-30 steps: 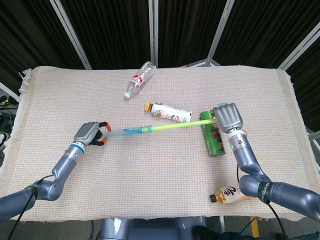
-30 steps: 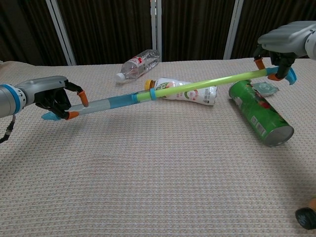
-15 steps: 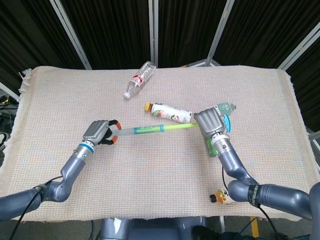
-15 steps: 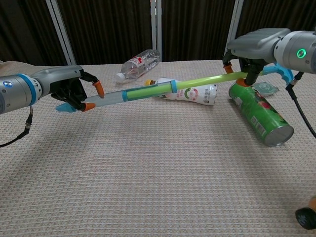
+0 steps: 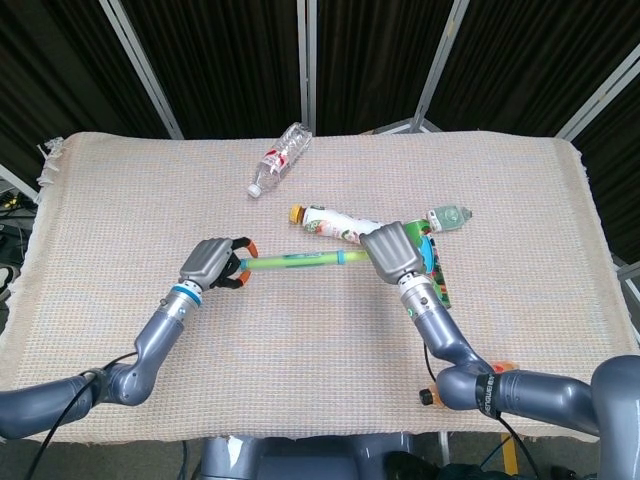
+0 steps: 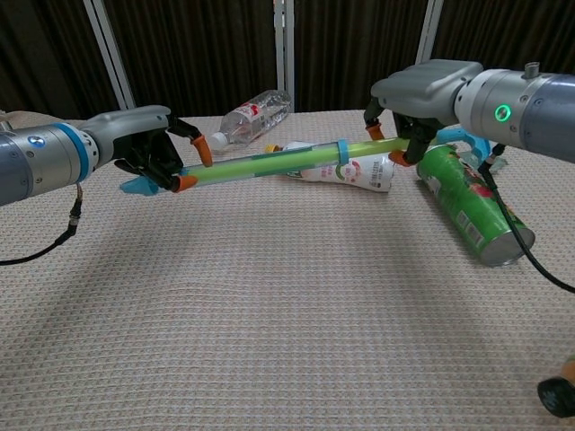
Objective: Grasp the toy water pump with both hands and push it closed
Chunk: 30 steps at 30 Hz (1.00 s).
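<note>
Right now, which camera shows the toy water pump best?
The chest view: the toy water pump runs side-on, lifted off the table, with the left hand and right hand holding its ends. The head view shows it from above, its right end showing past the right hand.

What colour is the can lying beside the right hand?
Green can, with a printed label; the chest view shows it best.

A table (image 5: pixel 120 180) draped in a beige woven cloth (image 6: pixel 269 341) stands before dark pleated curtains (image 5: pixel 230 60) divided by pale metal frame bars (image 5: pixel 305 60), under even indoor light, the cloth's fringed edge (image 5: pixel 50 160) visible.
</note>
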Each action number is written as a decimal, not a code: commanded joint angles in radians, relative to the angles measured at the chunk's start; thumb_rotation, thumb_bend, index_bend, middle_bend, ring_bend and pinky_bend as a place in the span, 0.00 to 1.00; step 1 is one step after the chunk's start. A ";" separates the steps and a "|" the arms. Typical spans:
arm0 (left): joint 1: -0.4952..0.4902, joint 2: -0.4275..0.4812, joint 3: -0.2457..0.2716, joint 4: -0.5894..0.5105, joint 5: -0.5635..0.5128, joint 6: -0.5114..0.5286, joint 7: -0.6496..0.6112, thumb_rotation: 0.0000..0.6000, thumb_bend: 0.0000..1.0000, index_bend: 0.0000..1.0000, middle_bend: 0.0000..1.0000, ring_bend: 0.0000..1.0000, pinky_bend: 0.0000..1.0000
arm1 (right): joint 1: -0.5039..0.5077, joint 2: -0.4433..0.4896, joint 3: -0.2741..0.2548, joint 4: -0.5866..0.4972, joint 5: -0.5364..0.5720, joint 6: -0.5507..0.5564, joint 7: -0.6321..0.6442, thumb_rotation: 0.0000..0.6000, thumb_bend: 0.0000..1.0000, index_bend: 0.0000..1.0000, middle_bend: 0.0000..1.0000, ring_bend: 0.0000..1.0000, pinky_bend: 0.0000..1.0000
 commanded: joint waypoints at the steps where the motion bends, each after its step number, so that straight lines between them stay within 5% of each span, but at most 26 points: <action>1: -0.008 -0.013 -0.004 -0.009 0.004 0.010 0.001 1.00 0.55 0.83 0.92 0.84 1.00 | 0.016 -0.034 0.007 0.016 -0.020 0.003 0.004 1.00 0.48 0.72 1.00 1.00 1.00; 15: -0.022 -0.029 -0.006 -0.019 -0.006 0.031 0.002 1.00 0.58 0.83 0.92 0.84 1.00 | 0.018 -0.075 0.026 0.041 -0.011 0.012 0.025 1.00 0.47 0.66 1.00 1.00 1.00; 17: -0.021 -0.030 -0.004 -0.018 -0.005 0.032 0.000 1.00 0.58 0.83 0.92 0.84 1.00 | 0.014 -0.070 0.025 0.037 -0.009 0.009 0.032 1.00 0.40 0.50 1.00 1.00 1.00; 21: -0.016 -0.030 0.006 -0.009 -0.002 0.034 -0.003 1.00 0.58 0.83 0.92 0.84 1.00 | 0.003 -0.043 0.017 0.020 -0.008 -0.003 0.046 1.00 0.04 0.09 1.00 1.00 1.00; 26: -0.004 -0.024 0.020 0.010 -0.006 0.035 -0.007 1.00 0.58 0.80 0.92 0.84 1.00 | -0.018 -0.001 0.010 -0.013 -0.022 0.027 0.045 1.00 0.00 0.00 1.00 1.00 1.00; 28: 0.002 -0.019 0.030 0.019 -0.007 0.035 -0.005 1.00 0.55 0.65 0.92 0.84 1.00 | -0.031 0.028 0.008 -0.038 -0.028 0.035 0.051 1.00 0.00 0.00 1.00 1.00 1.00; 30: 0.008 -0.011 0.043 0.022 -0.009 0.029 0.001 1.00 0.44 0.22 0.90 0.84 1.00 | -0.047 0.061 0.000 -0.062 -0.039 0.041 0.060 1.00 0.00 0.00 1.00 1.00 1.00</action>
